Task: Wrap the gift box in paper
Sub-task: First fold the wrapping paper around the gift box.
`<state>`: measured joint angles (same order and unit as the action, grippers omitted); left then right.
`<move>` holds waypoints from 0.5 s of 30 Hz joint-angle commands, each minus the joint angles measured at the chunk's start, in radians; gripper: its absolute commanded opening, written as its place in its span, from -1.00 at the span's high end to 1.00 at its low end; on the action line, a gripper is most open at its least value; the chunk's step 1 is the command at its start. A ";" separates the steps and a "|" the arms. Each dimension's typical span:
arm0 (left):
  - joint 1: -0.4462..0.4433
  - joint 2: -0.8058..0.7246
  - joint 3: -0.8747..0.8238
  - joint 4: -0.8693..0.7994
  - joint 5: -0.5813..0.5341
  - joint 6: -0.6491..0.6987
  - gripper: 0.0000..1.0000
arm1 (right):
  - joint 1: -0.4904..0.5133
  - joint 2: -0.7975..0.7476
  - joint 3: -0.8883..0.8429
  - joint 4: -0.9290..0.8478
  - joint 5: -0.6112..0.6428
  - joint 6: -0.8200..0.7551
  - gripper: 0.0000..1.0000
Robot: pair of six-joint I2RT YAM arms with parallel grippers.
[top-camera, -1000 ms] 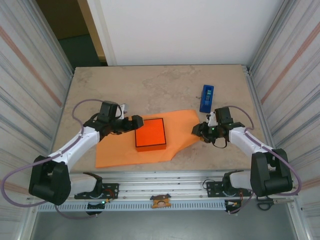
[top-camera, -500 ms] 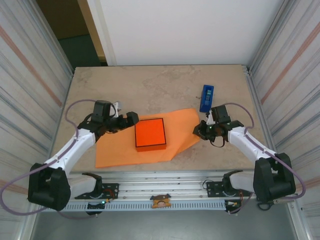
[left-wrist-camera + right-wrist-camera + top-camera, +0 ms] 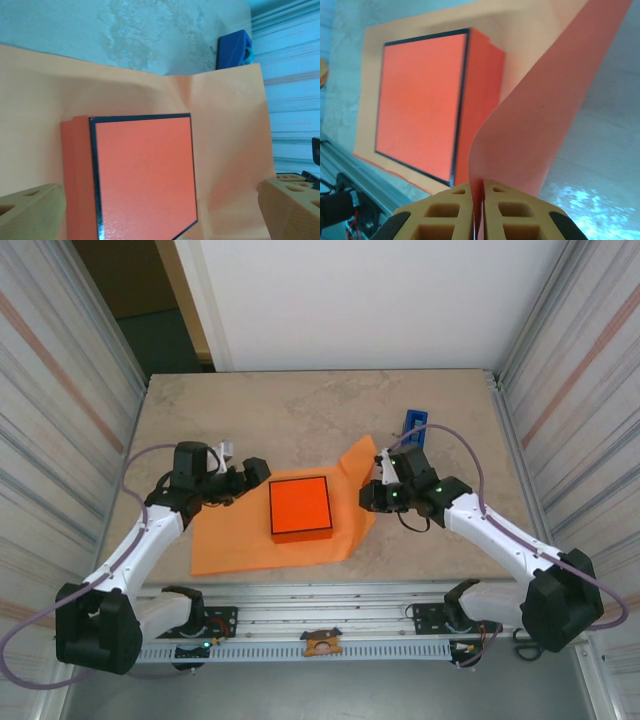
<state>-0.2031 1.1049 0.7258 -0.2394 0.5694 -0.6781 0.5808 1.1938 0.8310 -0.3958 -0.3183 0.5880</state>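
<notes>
The gift box (image 3: pixel 300 508), flat, orange-red and black-edged, lies on the paper (image 3: pixel 235 540), a lighter orange sheet spread on the table. My right gripper (image 3: pixel 372 495) is shut on the paper's right edge and holds it raised and curled up beside the box's right side. In the right wrist view the sheet (image 3: pixel 545 115) rises from between the closed fingers (image 3: pixel 455 210) of the gripper (image 3: pixel 478 192), with the box (image 3: pixel 420 100) behind it. My left gripper (image 3: pixel 255 472) hovers open just left of the box. In the left wrist view its fingers (image 3: pixel 30 210) stand wide apart, the box (image 3: pixel 142 170) between and beyond them.
A narrow blue tape dispenser (image 3: pixel 411 420) stands behind the right arm, also at the top right (image 3: pixel 234 49) of the left wrist view. Pale striped curtains (image 3: pixel 60 410) close both sides. A metal rail (image 3: pixel 320 615) runs along the near edge.
The right gripper shut on the paper's right edge and carried it left and up towards the box. The left gripper drew back a little to the left and stayed open.
</notes>
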 commanded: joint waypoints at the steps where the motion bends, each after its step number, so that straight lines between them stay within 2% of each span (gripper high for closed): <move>1: -0.010 -0.010 -0.002 0.064 0.082 -0.040 -0.97 | 0.057 0.007 0.044 0.060 0.031 -0.040 0.73; 8: -0.096 0.004 0.017 0.143 0.072 -0.121 -0.79 | 0.163 0.095 0.108 0.120 0.006 -0.040 0.72; 15: -0.154 0.058 0.048 0.172 0.062 -0.172 -0.73 | 0.221 0.169 0.150 0.150 -0.020 -0.037 0.71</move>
<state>-0.3431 1.1458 0.7361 -0.1051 0.6205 -0.8104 0.7872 1.3376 0.9398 -0.2703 -0.3168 0.5667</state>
